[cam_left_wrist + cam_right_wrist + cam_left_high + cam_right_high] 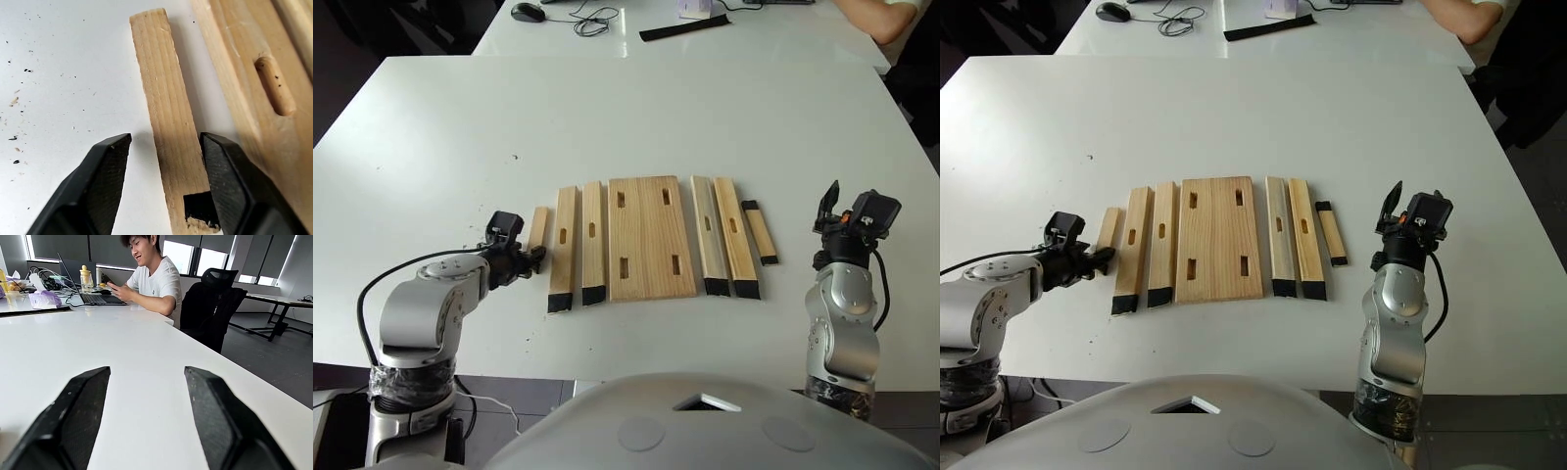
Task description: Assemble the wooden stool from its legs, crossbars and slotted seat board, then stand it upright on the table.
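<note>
- Currently, stock: every part lies flat and unjoined in one row on the table (724,117). From left to right: left crossbar (539,227), left legs (578,245), seat (650,237), right legs (722,235), right crossbar (760,232).
- Left gripper (165,142): its fingers (105,176) stand apart, one on each side of the left crossbar's near end, and have not clamped it.
- Right gripper (146,372): fingers apart and holding nothing. It is raised off the table to the right of the row, well apart from the right crossbar.
- Risk, crowding: one finger sits in the narrow gap between the left crossbar and the adjoining leg. I judge that closing could shove that leg rightward into its neighbour and upset the row.
- Risk, end hold: my grip falls at the very near end, so most of the crossbar's length would hang beyond the pads. On lifting, it may droop or pivot.
- Risk, thin stock: the piece lies flat and low. If the pads catch only its upper edges, I expect it to skid on the smooth table instead of seating.
- Risk, covered end: the near end carries a dark patch. If that end must enter a slot, my fingers would be in the way.
- Risk, no support: the right gripper steadies nothing, so any nudged part is free to move.
</note>
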